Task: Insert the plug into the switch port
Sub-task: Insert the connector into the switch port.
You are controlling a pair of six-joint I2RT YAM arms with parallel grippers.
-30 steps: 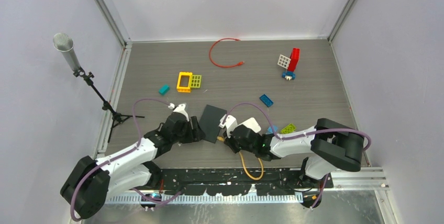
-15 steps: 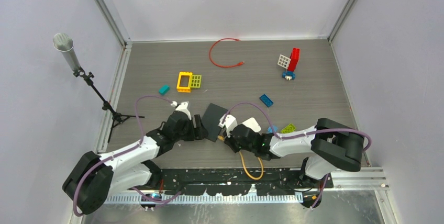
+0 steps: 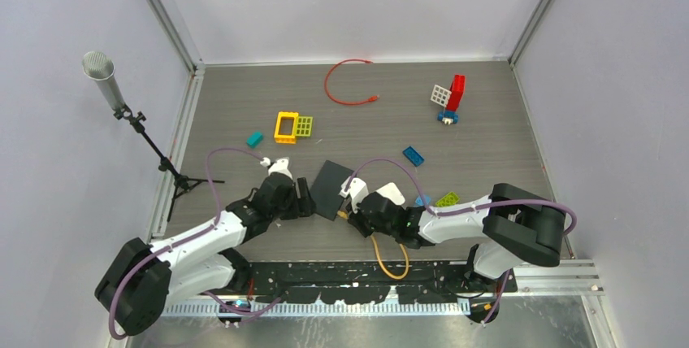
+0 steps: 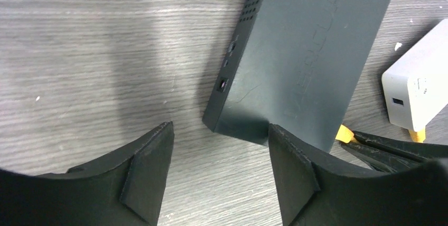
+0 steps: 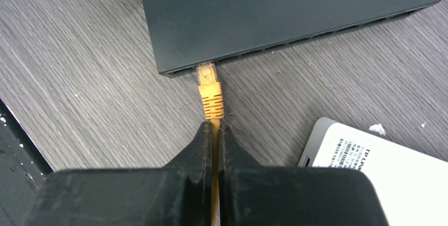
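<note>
A grey wood-grain table (image 3: 244,112) sits inside pale walls, with the black switch (image 3: 331,188) lying flat between the two arms, near the front edge. The right claw (image 5: 214,131) is pinched shut on the yellow cable (image 5: 213,125) just behind the plug (image 5: 210,91). The plug's clear tip sits in the mouth of the end port, though whether it has gone fully home I cannot tell. I judge the job nearly done, with only a last push or a check left. The left claw (image 4: 221,147) stands apart around the switch's other corner, gripping nothing. A white box (image 5: 364,157) lies just beside the plug's path. The table beyond the switch is open, so a push could slide it.
</note>
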